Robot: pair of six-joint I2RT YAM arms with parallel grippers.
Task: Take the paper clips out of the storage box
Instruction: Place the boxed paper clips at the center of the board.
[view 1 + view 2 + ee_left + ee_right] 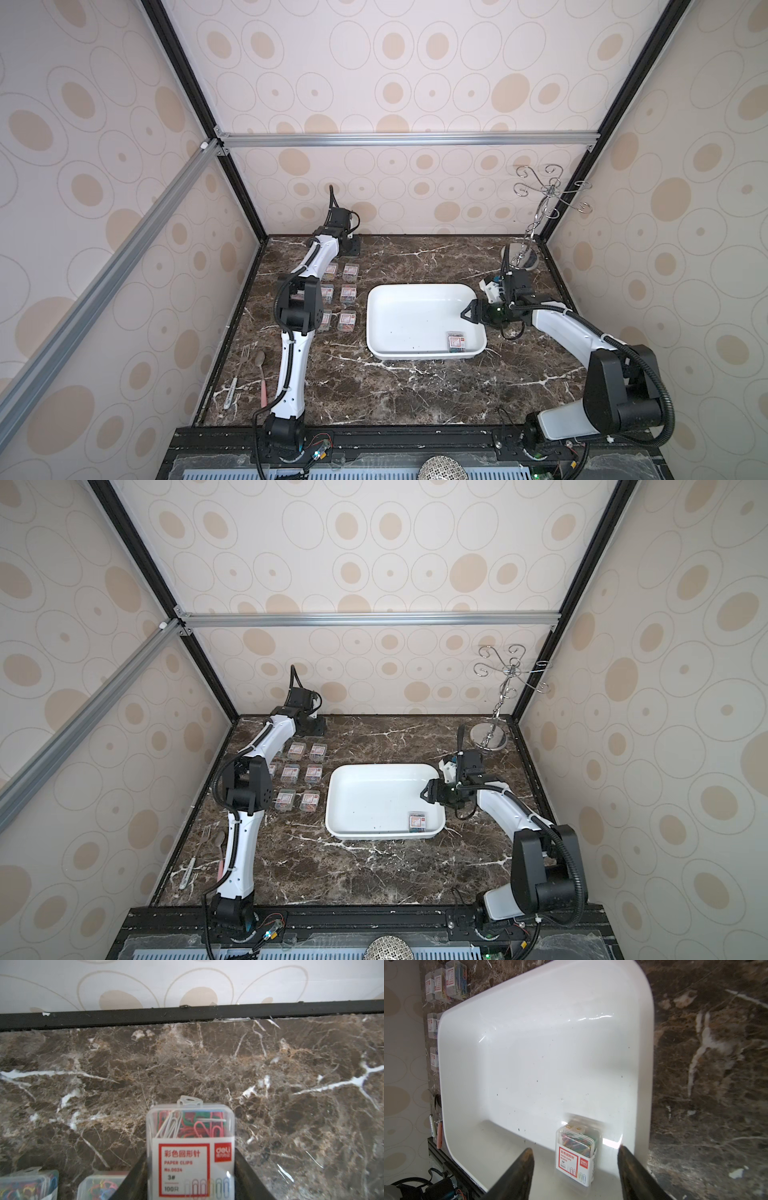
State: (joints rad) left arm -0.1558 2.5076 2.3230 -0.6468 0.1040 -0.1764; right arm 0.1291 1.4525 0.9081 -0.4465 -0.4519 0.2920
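One box (456, 341) lies in the tray's (415, 291) lower-right corner, lengthwise, just below your wide-open right gripper (465, 312); the left gripper (190, 1151) clamps another box (190, 1124).

Clear clip box (190, 1147), red-and-white label up, sits gripped between my left fingers (133, 1180). I see a second clip box (576, 1157) flat in a corner of the white storage box (643, 1043), just ahead of my spread right fingers (521, 1169), untouched.

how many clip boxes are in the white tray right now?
1. The paper clip box sits in the near right corner of the storage box, ahead of the open right gripper. No other shows inside; none looks hidden.
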